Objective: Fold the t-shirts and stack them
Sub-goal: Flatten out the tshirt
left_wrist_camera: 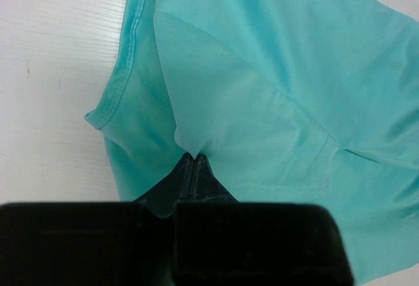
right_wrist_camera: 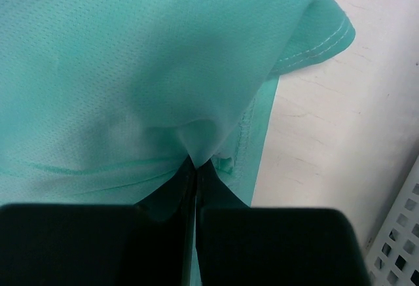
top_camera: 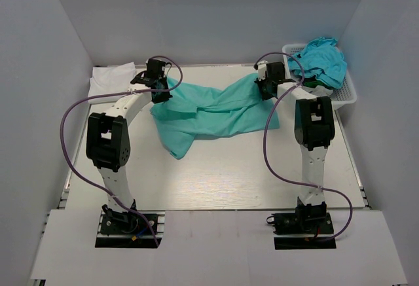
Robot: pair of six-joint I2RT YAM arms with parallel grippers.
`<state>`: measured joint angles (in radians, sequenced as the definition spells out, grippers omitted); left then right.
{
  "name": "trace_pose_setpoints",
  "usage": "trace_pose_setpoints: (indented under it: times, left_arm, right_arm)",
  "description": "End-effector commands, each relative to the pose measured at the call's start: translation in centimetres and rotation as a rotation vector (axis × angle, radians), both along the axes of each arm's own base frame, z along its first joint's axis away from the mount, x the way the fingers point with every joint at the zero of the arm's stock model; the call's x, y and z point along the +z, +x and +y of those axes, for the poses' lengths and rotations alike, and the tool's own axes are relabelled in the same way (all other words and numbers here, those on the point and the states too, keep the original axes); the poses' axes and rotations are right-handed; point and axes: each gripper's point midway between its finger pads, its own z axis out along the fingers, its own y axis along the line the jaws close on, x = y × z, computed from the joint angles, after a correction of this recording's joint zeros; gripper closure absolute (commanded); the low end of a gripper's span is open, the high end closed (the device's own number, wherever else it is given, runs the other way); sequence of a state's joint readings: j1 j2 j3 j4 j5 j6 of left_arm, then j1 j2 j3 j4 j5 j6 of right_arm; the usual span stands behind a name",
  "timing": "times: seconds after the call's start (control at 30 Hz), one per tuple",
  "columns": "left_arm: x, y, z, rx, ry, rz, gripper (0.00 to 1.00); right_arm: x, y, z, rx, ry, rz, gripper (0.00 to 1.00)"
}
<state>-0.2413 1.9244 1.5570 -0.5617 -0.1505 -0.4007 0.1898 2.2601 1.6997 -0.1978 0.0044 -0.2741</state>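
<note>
A mint sea-green t-shirt (top_camera: pixel 209 112) is stretched across the back middle of the table between my two grippers, its lower part hanging down onto the table. My left gripper (top_camera: pixel 160 91) is shut on the shirt's left end; in the left wrist view the cloth (left_wrist_camera: pixel 262 83) is pinched at the fingertips (left_wrist_camera: pixel 194 158). My right gripper (top_camera: pixel 265 88) is shut on the shirt's right end; the right wrist view shows the cloth (right_wrist_camera: pixel 131 70) pinched at the fingertips (right_wrist_camera: pixel 195 163). A white t-shirt (top_camera: pixel 110 80) lies at the back left. A turquoise-blue t-shirt (top_camera: pixel 322 60) lies heaped in the basket.
A white plastic lattice basket (top_camera: pixel 345 93) stands at the back right against the wall; its side shows in the right wrist view (right_wrist_camera: pixel 399 247). Grey walls close in the table on three sides. Purple cables loop beside both arms.
</note>
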Motion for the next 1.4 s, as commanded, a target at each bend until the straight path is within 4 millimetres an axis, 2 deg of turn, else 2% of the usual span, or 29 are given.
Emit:
trace_pose_setpoints:
  times: [0.0,0.03,0.13,0.2,0.23,0.3,0.33,0.37,0.43,0.47,0.5,0.57,0.6,0.63,0.7,0.73,0.8,0.83,0.87,0.93,0.97,1.0,1.07,1.13,1.17,1.2,1.23,1.33,1.37]
  left_arm:
    - [4.0,0.9,0.0,0.000,-0.018,-0.089,1.00]
    - [4.2,1.2,-0.1,0.000,-0.022,-0.102,1.00]
    - [5.5,1.6,0.0,0.006,-0.025,-0.145,1.00]
    - [6.1,1.8,0.2,0.007,-0.014,-0.166,1.00]
    - [7.2,2.2,0.3,0.014,-0.015,-0.198,1.00]
    - [9.1,2.6,0.6,0.030,-0.013,-0.251,1.00]
    - [10.2,3.1,1.2,0.075,-0.001,-0.293,1.00]
    - [11.8,3.1,1.5,0.090,-0.002,-0.339,1.00]
    - [14.2,3.5,2.3,0.138,0.001,-0.417,1.00]
    - [15.9,3.7,2.5,0.150,-0.003,-0.458,1.00]
    - [18.0,3.4,2.6,0.147,-0.010,-0.504,1.00]
    - [21.0,3.4,2.8,0.154,-0.022,-0.593,1.00]
    - [22.5,3.2,2.9,0.151,-0.026,-0.635,1.00]
    - [24.9,2.8,3.3,0.154,-0.019,-0.700,1.00]
    - [28.3,2.2,3.8,0.165,-0.017,-0.773,1.00]
    - [30.1,1.5,4.2,0.176,-0.012,-0.810,1.00]
    - [32.3,0.5,4.6,0.190,-0.020,-0.848,1.00]
    - [33.9,0.0,4.8,0.190,-0.025,-0.894,1.00]
    - [35.9,-1.3,5.2,0.191,-0.029,-0.941,1.00]
    - [38.0,-2.6,5.5,0.191,-0.032,-0.988,1.00]
    - [40.3,-3.9,5.9,0.193,-0.038,-1.037,1.00]
    - [41.3,-4.6,6.1,0.196,-0.045,-1.059,1.00]
    - [43.3,-6.1,6.6,0.207,-0.045,-1.104,1.00]
    - [46.0,-8.7,7.3,0.213,-0.057,-1.177,1.00]
    - [47.0,-9.6,7.6,0.213,-0.052,-1.207,1.00]
    - [47.7,-10.5,7.9,0.213,-0.047,-1.225,1.00]
    - [49.1,-12.5,8.3,0.219,-0.060,-1.264,1.00]
    - [50.3,-15.2,8.6,0.197,-0.060,-1.307,1.00]
    - [51.8,-17.6,9.0,0.191,-0.077,-1.355,1.00]
  right_arm:
    - [4.3,1.0,-0.4,-0.042,0.022,-0.098,1.00]
    - [4.8,1.1,-0.4,-0.047,0.026,-0.111,1.00]
    - [8.5,1.2,-0.3,-0.072,0.063,-0.183,1.00]
    - [9.7,1.1,-0.3,-0.095,0.100,-0.199,1.00]
    - [11.6,0.9,-0.1,-0.099,0.120,-0.227,1.00]
    - [13.1,0.6,0.1,-0.112,0.150,-0.248,1.00]
    - [15.5,0.2,0.0,-0.117,0.173,-0.288,1.00]
    - [16.2,0.1,-0.2,-0.141,0.195,-0.300,1.00]
    - [19.5,-0.6,-0.7,-0.164,0.216,-0.347,1.00]
    - [21.4,-1.0,-0.7,-0.171,0.235,-0.377,1.00]
    - [22.2,-1.2,-0.9,-0.181,0.243,-0.389,1.00]
    - [26.3,-2.1,-1.0,-0.175,0.269,-0.459,1.00]
    - [27.3,-2.4,-1.3,-0.179,0.275,-0.477,1.00]
    - [30.2,-3.0,-1.4,-0.172,0.289,-0.528,1.00]
    - [32.6,-3.4,-2.1,-0.193,0.286,-0.571,1.00]
    - [34.6,-4.2,-2.4,-0.193,0.290,-0.604,1.00]
    - [36.0,-4.9,-2.9,-0.198,0.289,-0.625,1.00]
    - [38.5,-6.4,-3.0,-0.188,0.303,-0.673,1.00]
    - [39.2,-6.8,-3.1,-0.180,0.303,-0.692,1.00]
    - [42.4,-8.8,-3.5,-0.170,0.316,-0.763,1.00]
    - [44.0,-10.0,-3.6,-0.158,0.317,-0.800,1.00]
    - [44.9,-10.5,-3.7,-0.154,0.320,-0.822,1.00]
    - [47.6,-12.9,-3.9,-0.127,0.314,-0.887,1.00]
    - [49.0,-14.2,-4.2,-0.120,0.309,-0.924,1.00]
    - [50.7,-16.2,-4.7,-0.125,0.315,-0.969,1.00]
    - [50.6,-16.6,-5.2,-0.148,0.305,-0.975,1.00]
    - [50.9,-17.2,-5.3,-0.146,0.304,-0.988,1.00]
    - [52.9,-21.2,-6.1,-0.150,0.312,-1.055,1.00]
    - [52.7,-22.2,-6.0,-0.135,0.317,-1.054,1.00]
